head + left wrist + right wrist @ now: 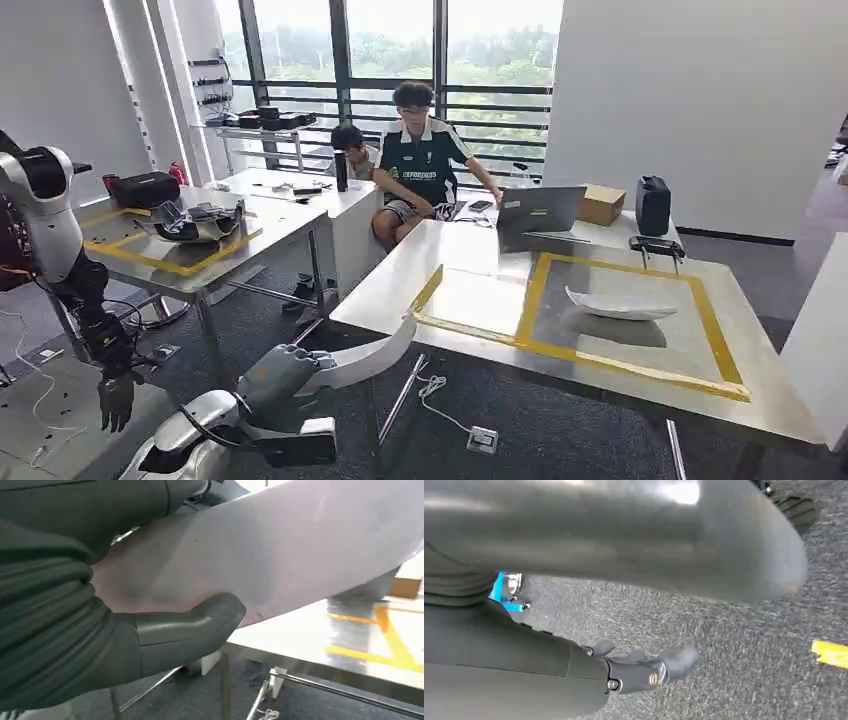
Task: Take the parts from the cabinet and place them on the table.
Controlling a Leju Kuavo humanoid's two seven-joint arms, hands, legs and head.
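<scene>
white part (pixel 365 357) gripped by raised left hand (pixel 272 373).

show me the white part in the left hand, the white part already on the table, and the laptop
held white part (pixel 375 352), head view, middle of its curved body
white part on the table (pixel 620 305), head view, its middle
laptop (pixel 541 209), head view, back of its lid

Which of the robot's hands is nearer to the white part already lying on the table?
Left. The left hand, holding a curved white part, is raised at the table edge near the white part lying inside the yellow tape. The right hand hangs low over the carpet.
</scene>
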